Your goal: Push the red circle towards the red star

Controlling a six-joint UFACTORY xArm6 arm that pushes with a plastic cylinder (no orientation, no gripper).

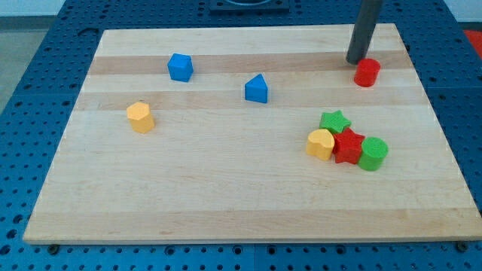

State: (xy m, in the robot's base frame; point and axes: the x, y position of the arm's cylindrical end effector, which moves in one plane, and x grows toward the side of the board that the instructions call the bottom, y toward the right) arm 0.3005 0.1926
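Note:
The red circle (367, 73) is a small red cylinder near the view's top right of the wooden board (226, 203). My tip (355, 61) is just left of and above it, touching or nearly touching its upper left edge. The red star (348, 146) lies lower, toward the view's right, packed in a cluster with a green star (334, 120) above it, a yellow heart (320, 144) on its left and a green circle (373, 153) on its right.
A blue cube (180, 67) sits at the upper left, a blue triangular block (257, 89) near the upper middle, and a yellow hexagonal block (140, 117) at the left. The board's right edge runs close to the red circle.

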